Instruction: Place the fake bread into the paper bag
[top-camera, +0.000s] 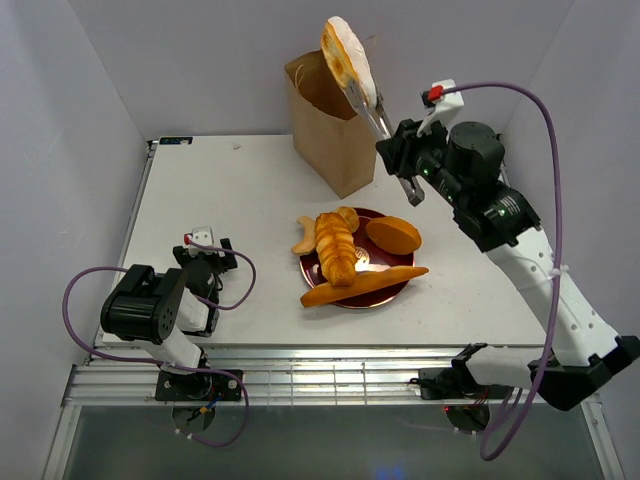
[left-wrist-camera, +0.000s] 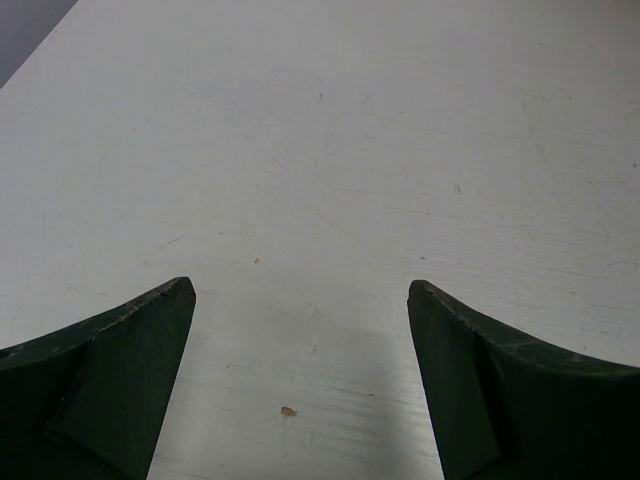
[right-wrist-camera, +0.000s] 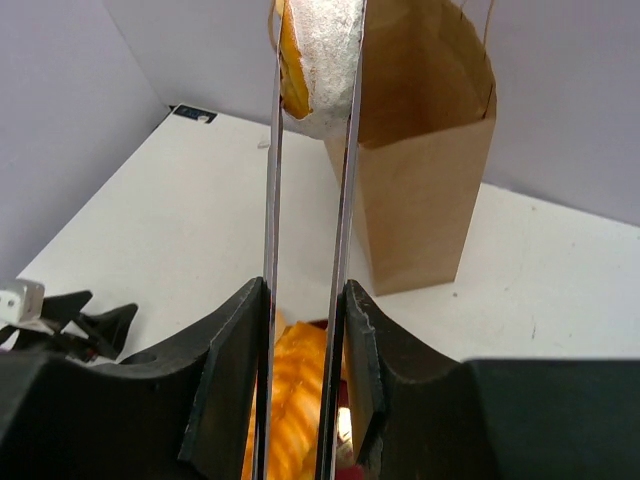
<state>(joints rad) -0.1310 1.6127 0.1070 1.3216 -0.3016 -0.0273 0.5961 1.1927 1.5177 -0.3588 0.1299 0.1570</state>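
Your white table carries a dark red round plate, right of centre. Metal tongs are up in the air over the far side, tilted toward the back wall, blades nearly parallel with a narrow gap. Black label at the far-left table corner. Small brown speck on the tabletop in your left wrist view.

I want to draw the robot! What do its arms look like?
The left arm and right arm have black joints and white shells. A purple cable loops along each. The left gripper and right gripper each have two dark curved fingers.
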